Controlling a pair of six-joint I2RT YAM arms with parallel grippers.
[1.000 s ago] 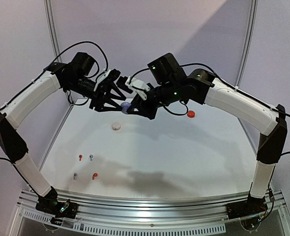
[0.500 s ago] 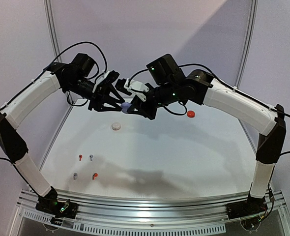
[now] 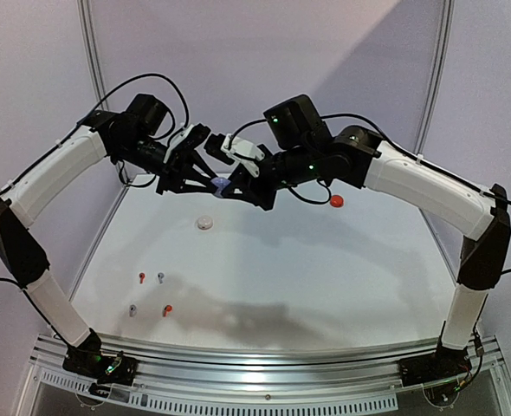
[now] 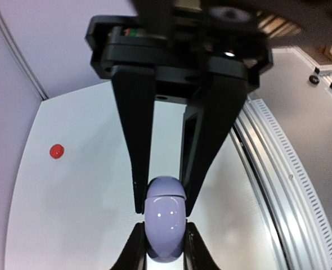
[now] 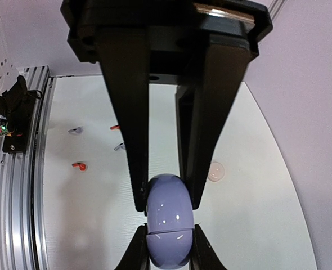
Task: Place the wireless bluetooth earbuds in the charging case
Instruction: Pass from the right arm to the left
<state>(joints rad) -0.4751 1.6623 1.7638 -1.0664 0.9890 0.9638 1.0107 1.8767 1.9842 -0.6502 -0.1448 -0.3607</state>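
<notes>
Holding the lavender case in the air, no buds in yet

Both arms meet high over the far part of the table (image 3: 325, 277). The left gripper (image 4: 165, 247) is pinched tight on the lavender case (image 4: 165, 216), with one finger on each side. The right gripper (image 5: 169, 247) pinches the same case from the other end. So the little round case hangs between the two of them and does not touch the table.

The case looks shut. A thin line runs round it where the lid meets the bottom, and I see no gap there. I think the lid has to come up first, and that looks like the step the arms are on.

No earbud is in any case. Four earbuds lie on the table at the near left, well apart from the grippers. The red earbud (image 3: 141, 276) lies near the grey earbud (image 3: 160, 276). Closer to the arm bases, the second grey earbud (image 3: 132, 309) lies near the second red earbud (image 3: 166, 308). I cannot find any white buds in these views.

The white case (image 3: 205, 223) sits on the table, below the place where the grippers meet. The red case (image 3: 336, 201) sits at the far right. Both are too small to tell if they are shut.

Almost the whole job is left: open a case, pick up each bud, and put it in.
</notes>
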